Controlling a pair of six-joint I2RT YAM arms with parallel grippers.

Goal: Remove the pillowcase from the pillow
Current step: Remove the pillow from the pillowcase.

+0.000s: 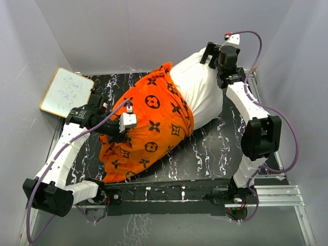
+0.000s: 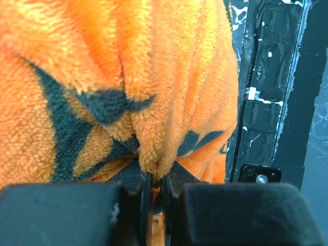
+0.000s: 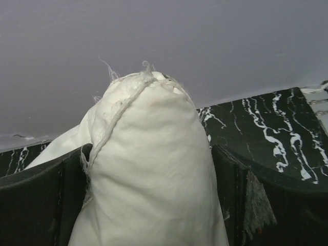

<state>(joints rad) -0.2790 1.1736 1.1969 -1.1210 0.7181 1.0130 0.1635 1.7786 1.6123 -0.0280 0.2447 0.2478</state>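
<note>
Left gripper [image 1: 120,135] clenched on the pillowcase [image 1: 154,123], right gripper [image 1: 213,54] at the bare end of the pillow [image 1: 200,87]: looks like a pull-apart setup.

Top view: the pillow lies diagonally on the black marbled table [image 1: 215,148]. Its near-left part is inside the orange cover and its far-right part is bare white, so I'd call it roughly half stripped. The arms sit at opposite ends, presumably one to anchor and one to drag. Left wrist: the jaws are shut tight on a bunched fold of plush, a pinch on fabric alone so the cover can slide off the stuffing. Right wrist: the seamed pillow corner fills the gap between the wide-spread fingers [image 3: 61,195] and the cloth touches both. I cannot tell whether they are clamping or just cradling it. If loose, the pillow would likely travel with the cover.
</note>
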